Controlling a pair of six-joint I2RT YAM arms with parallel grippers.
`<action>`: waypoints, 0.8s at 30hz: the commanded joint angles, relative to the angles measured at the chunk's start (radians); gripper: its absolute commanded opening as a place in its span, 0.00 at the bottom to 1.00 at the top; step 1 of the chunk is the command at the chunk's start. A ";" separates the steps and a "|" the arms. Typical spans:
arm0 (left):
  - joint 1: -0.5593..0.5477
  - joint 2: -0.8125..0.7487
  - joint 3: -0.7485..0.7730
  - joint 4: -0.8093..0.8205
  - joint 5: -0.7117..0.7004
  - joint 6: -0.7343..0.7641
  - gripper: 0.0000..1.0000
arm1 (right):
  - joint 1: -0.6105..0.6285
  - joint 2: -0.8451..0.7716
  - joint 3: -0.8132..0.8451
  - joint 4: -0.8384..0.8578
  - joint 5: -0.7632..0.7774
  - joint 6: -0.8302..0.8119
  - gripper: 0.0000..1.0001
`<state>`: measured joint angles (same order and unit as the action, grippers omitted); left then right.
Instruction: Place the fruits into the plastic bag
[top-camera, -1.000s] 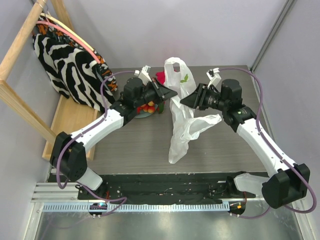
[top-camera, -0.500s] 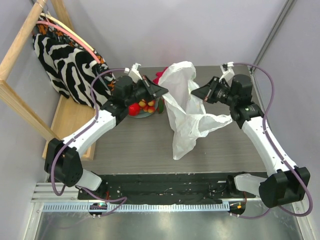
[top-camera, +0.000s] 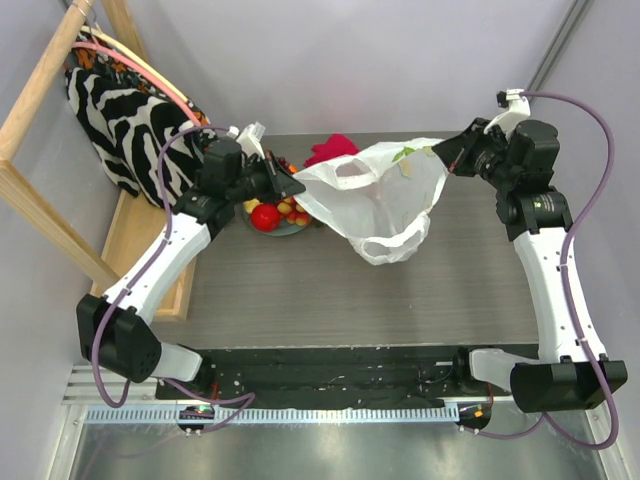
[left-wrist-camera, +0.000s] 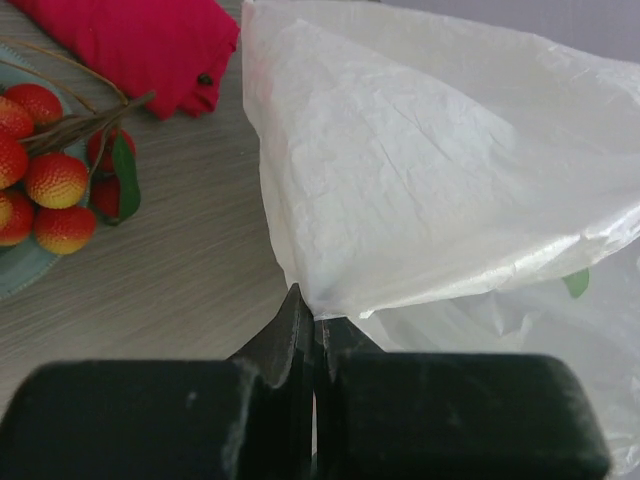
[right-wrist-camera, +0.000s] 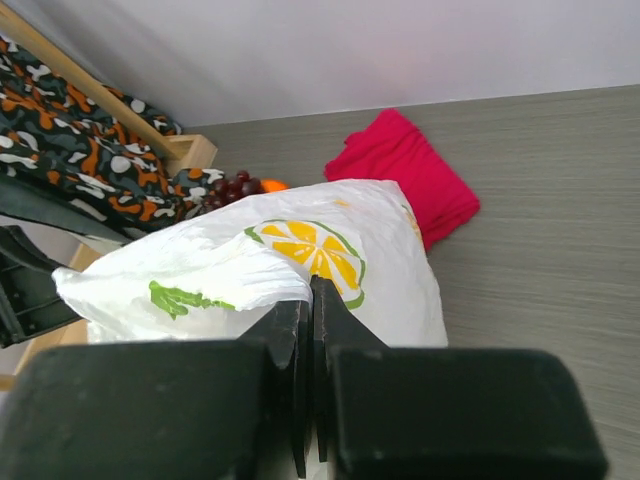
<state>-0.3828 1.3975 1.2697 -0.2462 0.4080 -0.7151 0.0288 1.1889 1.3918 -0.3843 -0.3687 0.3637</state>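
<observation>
The white plastic bag (top-camera: 375, 195) with lemon print hangs stretched wide between both arms above the table. My left gripper (top-camera: 297, 186) is shut on its left edge; in the left wrist view the film (left-wrist-camera: 420, 190) is pinched at the gripper (left-wrist-camera: 315, 318). My right gripper (top-camera: 447, 152) is shut on the right edge, its jaws closed on the printed plastic bag (right-wrist-camera: 300, 260) at the gripper (right-wrist-camera: 311, 295). The fruits sit on a grey-green plate (top-camera: 285, 230): a red apple (top-camera: 264, 217), small red-yellow fruits (left-wrist-camera: 50, 180), and dark grapes (right-wrist-camera: 228, 187) with an orange (right-wrist-camera: 273, 185).
A crimson red cloth (top-camera: 335, 150) lies at the back of the table behind the bag. A zebra-striped fabric bag (top-camera: 125, 125) hangs from a wooden frame (top-camera: 40, 110) at the left. A wooden board (top-camera: 150, 240) lies by the left arm.
Both arms have swung apart and pulled the bag from a hanging, crumpled shape into a wide stretched one. The right gripper closed on the bag's edge and rose toward the back right.
</observation>
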 joint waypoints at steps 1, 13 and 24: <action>0.009 0.020 0.037 -0.033 0.089 0.040 0.00 | -0.001 -0.018 0.035 -0.045 0.022 -0.078 0.01; -0.048 0.155 0.010 0.177 0.149 -0.100 0.56 | 0.059 -0.083 -0.138 -0.005 0.118 0.014 0.01; -0.064 -0.014 -0.009 0.015 -0.228 0.121 1.00 | 0.060 -0.063 -0.149 -0.027 0.277 0.064 0.01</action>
<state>-0.4503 1.5116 1.2625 -0.1902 0.3664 -0.7116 0.0879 1.1378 1.2461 -0.4423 -0.1482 0.4038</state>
